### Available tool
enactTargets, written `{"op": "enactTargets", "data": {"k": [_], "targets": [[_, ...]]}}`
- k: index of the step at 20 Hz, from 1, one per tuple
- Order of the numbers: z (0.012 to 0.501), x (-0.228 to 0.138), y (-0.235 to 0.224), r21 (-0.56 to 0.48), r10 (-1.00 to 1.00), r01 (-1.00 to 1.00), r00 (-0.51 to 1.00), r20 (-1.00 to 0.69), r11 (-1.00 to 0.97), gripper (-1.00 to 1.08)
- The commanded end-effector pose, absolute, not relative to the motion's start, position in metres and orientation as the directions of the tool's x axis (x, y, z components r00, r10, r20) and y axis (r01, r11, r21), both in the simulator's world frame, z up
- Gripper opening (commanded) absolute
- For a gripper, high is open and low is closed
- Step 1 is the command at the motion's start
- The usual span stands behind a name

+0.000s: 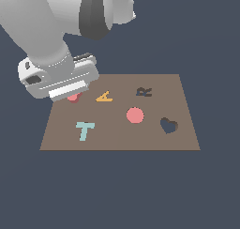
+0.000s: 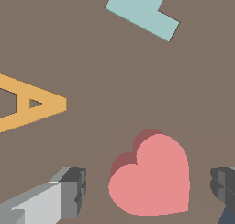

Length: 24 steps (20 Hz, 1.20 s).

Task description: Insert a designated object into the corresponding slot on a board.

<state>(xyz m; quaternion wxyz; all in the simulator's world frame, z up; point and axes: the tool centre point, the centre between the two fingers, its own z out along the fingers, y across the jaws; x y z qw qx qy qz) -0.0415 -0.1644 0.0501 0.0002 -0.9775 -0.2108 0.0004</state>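
Heart block (image 2: 153, 177), salmon-pink and small, lies flat on the brown board (image 1: 117, 139), near the corner at the exterior view's left, mostly hidden there under the arm's hand. It looks like a rigid, light piece with straight vertical sides and a smooth top. A pinch across its two rounded flanks should hold best; the point and the notch would give poor purchase. In the wrist view the gripper (image 2: 149, 193) hangs over it with the jaws spread wide, one finger (image 2: 69, 191) on each side and clear gaps between pads and block, so nothing is held. An orange A (image 2: 27, 103) and a teal T (image 2: 144, 12) lie nearby. The dark heart slot (image 1: 168, 125) waits well apart, beyond the pink disc (image 1: 135, 115).
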Motion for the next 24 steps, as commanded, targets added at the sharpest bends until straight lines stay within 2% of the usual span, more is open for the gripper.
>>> {"op": "enactTargets", "data": {"k": [1,10,11,24], "targets": [[0.049,-0.041,-0.164,0.0,0.413,0.413,0.911,0.0,-0.911,1.0],[0.03,-0.041,-0.164,0.0,0.416,0.416,0.909,0.0,-0.909,1.0],[0.03,-0.041,-0.164,0.0,0.416,0.416,0.909,0.0,-0.909,-1.0],[0.035,-0.04,-0.165,0.0,0.416,0.416,0.909,0.0,-0.909,-1.0]]}}
